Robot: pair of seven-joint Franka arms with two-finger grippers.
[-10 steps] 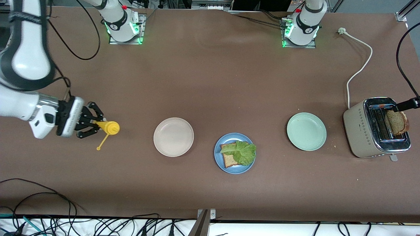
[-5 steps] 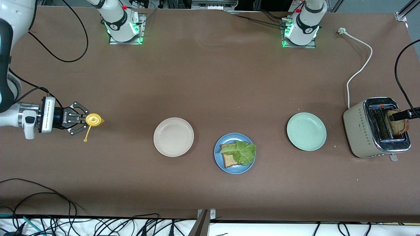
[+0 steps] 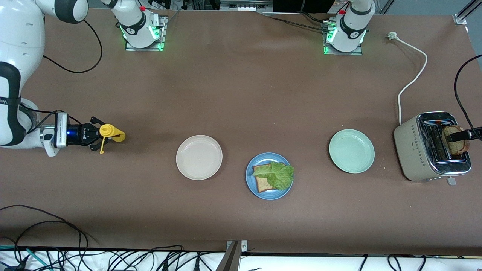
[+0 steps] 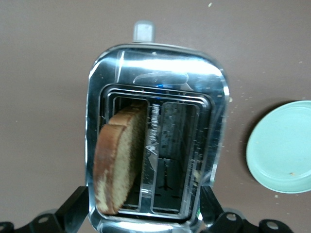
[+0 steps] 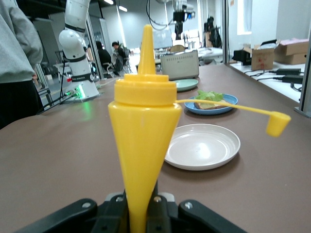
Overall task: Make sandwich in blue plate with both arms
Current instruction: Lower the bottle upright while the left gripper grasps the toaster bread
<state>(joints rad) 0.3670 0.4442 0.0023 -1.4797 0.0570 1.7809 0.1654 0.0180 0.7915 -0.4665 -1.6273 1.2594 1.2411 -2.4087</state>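
Partly off-frame, left fingers (image 3: 475, 132) spread over toaster bread (image 3: 455, 140); right fingers (image 3: 98, 135) clamp yellow bottle (image 3: 112, 132).

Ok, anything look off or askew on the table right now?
Mostly tidy. The bread slice leans tilted in its toaster slot, and the yellow squeeze bottle held by the right gripper has its cap dangling open.

white arms (image 3: 17, 45), black joints, cables, black hands.
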